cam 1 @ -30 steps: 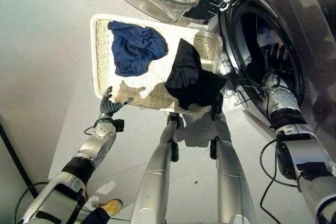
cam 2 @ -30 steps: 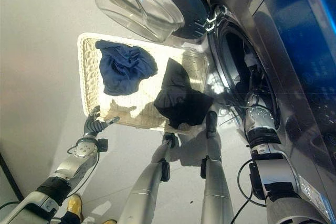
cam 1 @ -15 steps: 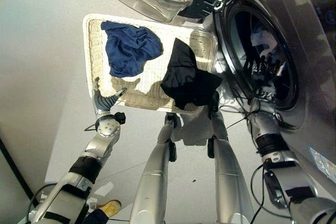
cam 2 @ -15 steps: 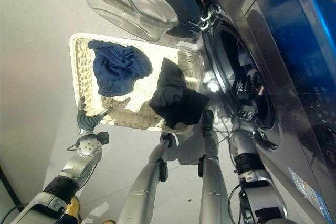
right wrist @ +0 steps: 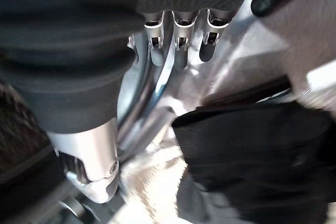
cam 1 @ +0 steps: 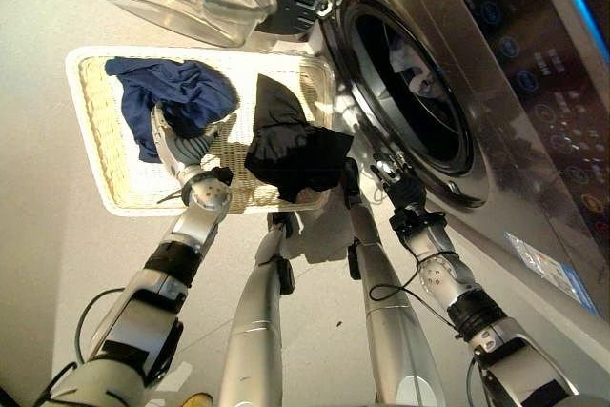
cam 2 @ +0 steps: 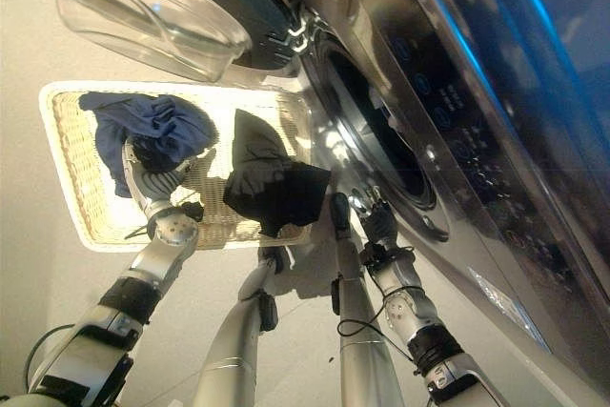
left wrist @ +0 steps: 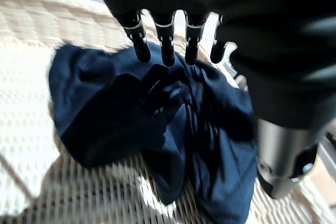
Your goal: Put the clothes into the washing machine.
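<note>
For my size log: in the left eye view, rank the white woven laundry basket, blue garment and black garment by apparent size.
1. White woven laundry basket, clearly largest.
2. Blue garment and black garment look alike; no ranking.

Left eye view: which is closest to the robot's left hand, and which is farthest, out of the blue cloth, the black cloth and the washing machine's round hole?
From the left hand:
1. Blue cloth, right at its fingers, in the basket's far end.
2. Black cloth, draped over the basket's edge on the washer side.
3. Washing machine's round hole, farthest, to the robot's right.
</note>
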Controlling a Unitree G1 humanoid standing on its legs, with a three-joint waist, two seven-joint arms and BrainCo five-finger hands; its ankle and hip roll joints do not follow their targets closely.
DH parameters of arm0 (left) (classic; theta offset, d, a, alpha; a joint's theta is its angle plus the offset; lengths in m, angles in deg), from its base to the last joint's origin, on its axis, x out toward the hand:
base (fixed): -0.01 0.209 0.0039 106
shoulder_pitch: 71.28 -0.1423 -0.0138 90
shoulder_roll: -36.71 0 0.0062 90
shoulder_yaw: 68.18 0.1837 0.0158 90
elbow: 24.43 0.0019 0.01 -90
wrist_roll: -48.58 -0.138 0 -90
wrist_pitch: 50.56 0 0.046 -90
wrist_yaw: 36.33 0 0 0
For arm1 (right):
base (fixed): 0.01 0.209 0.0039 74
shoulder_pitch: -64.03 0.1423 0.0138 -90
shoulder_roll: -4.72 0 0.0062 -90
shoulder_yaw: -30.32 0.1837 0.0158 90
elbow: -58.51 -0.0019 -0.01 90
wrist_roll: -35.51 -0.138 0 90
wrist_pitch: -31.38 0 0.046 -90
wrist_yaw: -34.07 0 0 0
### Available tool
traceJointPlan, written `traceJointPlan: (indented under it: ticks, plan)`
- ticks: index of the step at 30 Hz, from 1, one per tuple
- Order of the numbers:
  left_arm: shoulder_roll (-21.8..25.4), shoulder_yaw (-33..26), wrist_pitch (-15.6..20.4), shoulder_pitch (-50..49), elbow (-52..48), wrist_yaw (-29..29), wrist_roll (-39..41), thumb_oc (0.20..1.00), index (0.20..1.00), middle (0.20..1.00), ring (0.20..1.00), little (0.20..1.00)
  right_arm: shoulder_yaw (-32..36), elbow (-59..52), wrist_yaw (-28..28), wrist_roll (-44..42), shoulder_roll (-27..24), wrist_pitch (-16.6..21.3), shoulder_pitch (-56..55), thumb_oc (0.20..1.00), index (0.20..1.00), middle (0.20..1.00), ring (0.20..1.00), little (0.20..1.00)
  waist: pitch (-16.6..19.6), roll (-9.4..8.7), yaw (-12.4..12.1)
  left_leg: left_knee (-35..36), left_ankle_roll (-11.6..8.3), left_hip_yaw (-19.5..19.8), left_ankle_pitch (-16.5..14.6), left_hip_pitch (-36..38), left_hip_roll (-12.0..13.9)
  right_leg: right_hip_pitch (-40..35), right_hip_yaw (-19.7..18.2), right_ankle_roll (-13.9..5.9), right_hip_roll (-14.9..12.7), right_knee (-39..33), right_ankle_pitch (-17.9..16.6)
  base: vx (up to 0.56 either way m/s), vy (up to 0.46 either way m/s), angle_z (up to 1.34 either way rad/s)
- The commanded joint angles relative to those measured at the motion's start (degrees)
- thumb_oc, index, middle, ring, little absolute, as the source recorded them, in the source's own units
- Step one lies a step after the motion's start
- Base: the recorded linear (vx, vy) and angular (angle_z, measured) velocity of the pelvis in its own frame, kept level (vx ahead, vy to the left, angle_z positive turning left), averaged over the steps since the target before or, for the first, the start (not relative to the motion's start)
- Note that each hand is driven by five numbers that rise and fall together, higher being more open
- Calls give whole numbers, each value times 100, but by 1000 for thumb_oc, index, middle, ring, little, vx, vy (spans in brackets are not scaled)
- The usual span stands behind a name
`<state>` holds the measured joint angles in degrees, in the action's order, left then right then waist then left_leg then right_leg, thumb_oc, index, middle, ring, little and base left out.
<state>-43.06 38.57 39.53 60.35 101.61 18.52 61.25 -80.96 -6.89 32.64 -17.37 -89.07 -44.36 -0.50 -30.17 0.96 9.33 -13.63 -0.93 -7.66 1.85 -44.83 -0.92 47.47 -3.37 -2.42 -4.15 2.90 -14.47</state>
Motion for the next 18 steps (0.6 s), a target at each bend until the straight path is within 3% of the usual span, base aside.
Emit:
traceJointPlan:
  ticks: [1, 7, 10, 16, 17, 18]
  plan:
    - [372, -287, -204, 254, 293, 308, 290, 1000, 1000, 1000, 1000, 1000, -79, -529, 231, 249, -139, -87, -60, 1000, 1000, 1000, 1000, 1000, 38, -50, -46, 512, -209, 59, 756, 79, -84, -59, 209, -57, 444, 463, 328, 27, 84, -14]
    - [811, -183, -1144, 1188, 1352, 669, 661, 1000, 1000, 1000, 1000, 1000, -252, -835, 496, 25, -295, -155, -258, 1000, 1000, 1000, 1000, 1000, 38, -269, 304, 276, -237, -181, 558, -82, -38, 193, 65, -100, 470, 416, 257, 13, 100, -14]
    - [900, -164, -1334, 1408, 1639, 821, 817, 1000, 1000, 1000, 1000, 1000, -273, -930, 587, 51, -345, -98, -318, 1000, 1000, 1000, 1000, 1000, 38, -319, 399, 225, -243, -220, 497, -143, -21, 277, 5, -118, 469, 389, 236, 13, 69, -5]
    - [1148, -15, -2178, 1885, 2259, 1005, 782, 1000, 1000, 1000, 1000, 1000, -248, -1209, 683, -74, -422, -86, -362, 1000, 1000, 1000, 1000, 1000, 38, -480, 554, 71, -225, -204, 346, -331, -7, 494, -93, -144, 484, 331, 138, 11, 9, -6]
    - [1221, -4, -2178, 1935, 2330, 970, 884, 780, 780, 780, 780, 780, -281, -1240, 663, -69, -431, -45, -366, 1000, 1000, 1000, 1000, 1000, 38, -508, 560, 49, -228, -183, 328, -377, -3, 535, -108, -143, 492, 332, 130, 10, -30, -6]
    - [1252, -8, -2149, 1952, 2375, 917, 908, 485, 485, 485, 485, 485, -287, -1259, 659, -52, -428, -42, -367, 1000, 1000, 1000, 1000, 1000, 38, -518, 558, 51, -230, -168, 329, -393, -1, 549, -109, -142, 498, 333, 127, 12, -41, -6]
